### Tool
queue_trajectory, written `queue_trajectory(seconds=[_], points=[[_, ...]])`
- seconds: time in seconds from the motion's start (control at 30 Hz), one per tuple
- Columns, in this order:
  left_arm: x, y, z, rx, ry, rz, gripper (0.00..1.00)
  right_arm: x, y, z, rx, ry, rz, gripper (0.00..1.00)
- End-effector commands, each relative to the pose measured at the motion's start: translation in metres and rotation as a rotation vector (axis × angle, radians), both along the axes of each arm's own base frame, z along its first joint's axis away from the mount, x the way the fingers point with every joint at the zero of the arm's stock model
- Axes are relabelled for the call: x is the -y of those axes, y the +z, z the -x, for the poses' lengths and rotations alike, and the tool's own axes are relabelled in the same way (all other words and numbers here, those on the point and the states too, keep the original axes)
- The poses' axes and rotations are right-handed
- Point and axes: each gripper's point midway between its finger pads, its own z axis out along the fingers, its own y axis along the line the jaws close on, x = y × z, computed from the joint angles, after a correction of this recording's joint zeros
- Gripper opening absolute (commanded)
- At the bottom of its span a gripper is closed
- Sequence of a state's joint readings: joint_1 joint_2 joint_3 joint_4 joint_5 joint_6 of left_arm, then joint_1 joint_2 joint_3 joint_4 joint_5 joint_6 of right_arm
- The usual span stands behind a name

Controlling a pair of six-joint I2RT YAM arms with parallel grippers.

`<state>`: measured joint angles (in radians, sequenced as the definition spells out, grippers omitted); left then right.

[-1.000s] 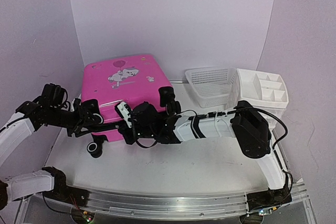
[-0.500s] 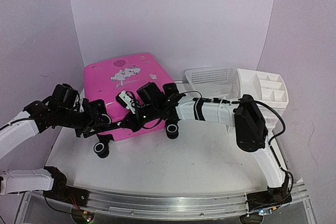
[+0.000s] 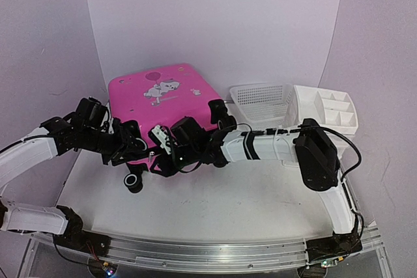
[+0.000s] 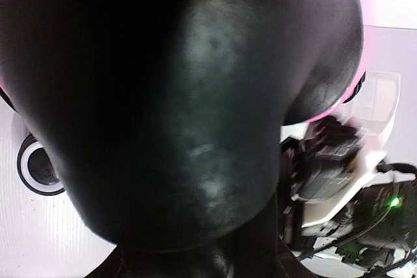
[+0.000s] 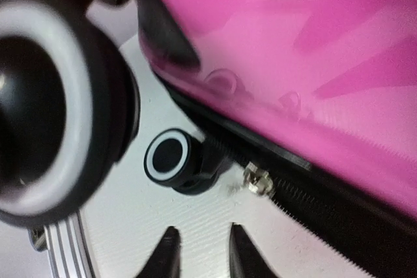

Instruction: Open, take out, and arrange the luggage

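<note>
The hot-pink luggage (image 3: pixel 163 105) lies flat at the back left of the table, printed side up, black zipper trim along its near edge. My left gripper (image 3: pixel 128 146) is against its near-left corner. The left wrist view is almost filled by a dark rounded black part (image 4: pixel 176 109), so its jaws are hidden. My right gripper (image 3: pixel 163 152) sits low at the near edge. In the right wrist view its fingers (image 5: pixel 203 255) are slightly apart and empty, just short of the silver zipper pull (image 5: pixel 257 180) on the black zipper (image 5: pixel 326 206), next to a black wheel (image 5: pixel 169 159).
A white mesh basket (image 3: pixel 260 103) and a white drawer organizer (image 3: pixel 329 112) stand at the back right. A loose-looking suitcase wheel (image 3: pixel 133 183) sits on the table below my left gripper. A large wheel (image 5: pixel 52 115) is close on the left of the right wrist view.
The luggage shifted a little and its near edge moved. My right gripper moved a little at the near edge of the case. My left arm pushed further right.
</note>
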<state>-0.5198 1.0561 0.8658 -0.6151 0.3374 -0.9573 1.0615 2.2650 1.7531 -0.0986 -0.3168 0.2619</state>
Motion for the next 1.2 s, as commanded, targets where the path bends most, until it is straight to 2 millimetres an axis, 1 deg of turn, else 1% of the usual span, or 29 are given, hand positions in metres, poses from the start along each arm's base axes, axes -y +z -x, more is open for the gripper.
queue_trajectory(seconds=[0.0,0.07,0.1,0.13,0.17,0.23,0.3,0.33,0.37,0.4,0.47,0.53,0.63,0.7,0.73,0.8,0.83,0.93,0.97,1.0,1.03,1.1,1.13,1.17], points=[[0.026,0.052,-0.001,0.301,-0.21,0.046,0.33,0.029,0.038,0.006,-0.035,-0.098,0.054,0.53],[0.02,0.047,0.003,0.301,-0.205,0.023,0.33,0.059,0.041,-0.002,-0.043,-0.17,0.108,0.67],[0.017,0.045,0.005,0.303,-0.201,0.008,0.34,0.075,0.046,-0.007,-0.04,-0.206,0.121,0.72],[0.013,0.044,0.006,0.305,-0.199,-0.008,0.34,0.091,0.047,-0.011,-0.039,-0.245,0.138,0.77],[0.011,0.042,0.007,0.306,-0.201,-0.022,0.34,0.109,0.051,-0.017,-0.035,-0.289,0.152,0.8],[0.007,0.04,0.01,0.307,-0.21,-0.048,0.34,0.147,0.048,-0.032,-0.052,-0.396,0.19,0.81],[0.01,0.041,0.014,0.308,-0.246,-0.041,0.34,0.179,0.044,-0.05,-0.072,-0.518,0.202,0.84],[0.012,0.041,0.017,0.301,-0.267,-0.034,0.34,0.19,0.044,-0.059,-0.062,-0.573,0.205,0.84],[0.016,0.041,0.019,0.293,-0.293,-0.021,0.33,0.197,0.044,-0.068,-0.058,-0.607,0.203,0.84],[0.02,0.042,0.022,0.285,-0.317,-0.005,0.32,0.2,0.046,-0.077,-0.048,-0.638,0.199,0.84],[0.026,0.043,0.028,0.266,-0.356,0.023,0.31,0.199,0.048,-0.101,-0.043,-0.682,0.176,0.82],[0.027,0.046,0.03,0.264,-0.369,0.039,0.3,0.194,0.048,-0.122,-0.035,-0.71,0.155,0.77],[0.029,0.054,0.035,0.266,-0.373,0.069,0.29,0.179,0.049,-0.148,0.031,-0.707,0.153,0.73],[0.03,0.06,0.038,0.262,-0.369,0.092,0.29,0.168,0.048,-0.161,0.078,-0.677,0.163,0.69],[0.03,0.062,0.038,0.256,-0.362,0.101,0.28,0.161,0.051,-0.165,0.108,-0.653,0.157,0.68],[0.034,0.066,0.04,0.26,-0.365,0.112,0.28,0.154,0.052,-0.178,0.158,-0.633,0.161,0.62],[0.037,0.066,0.04,0.258,-0.371,0.113,0.28,0.152,0.054,-0.186,0.174,-0.632,0.16,0.61],[0.052,0.069,0.044,0.264,-0.407,0.119,0.28,0.145,0.06,-0.203,0.208,-0.565,0.119,0.6],[0.058,0.069,0.045,0.268,-0.422,0.119,0.28,0.141,0.06,-0.206,0.232,-0.524,0.109,0.6],[0.066,0.07,0.046,0.273,-0.441,0.122,0.29,0.133,0.067,-0.209,0.269,-0.466,0.095,0.61],[0.074,0.07,0.048,0.275,-0.461,0.122,0.31,0.13,0.062,-0.211,0.273,-0.443,0.097,0.61],[0.087,0.072,0.049,0.283,-0.505,0.116,0.38,0.133,0.067,-0.224,0.288,-0.426,0.097,0.65],[0.091,0.073,0.049,0.292,-0.529,0.114,0.45,0.141,0.065,-0.23,0.271,-0.442,0.12,0.66],[0.093,0.078,0.048,0.312,-0.541,0.113,0.55,0.15,0.063,-0.23,0.243,-0.45,0.153,0.67]])
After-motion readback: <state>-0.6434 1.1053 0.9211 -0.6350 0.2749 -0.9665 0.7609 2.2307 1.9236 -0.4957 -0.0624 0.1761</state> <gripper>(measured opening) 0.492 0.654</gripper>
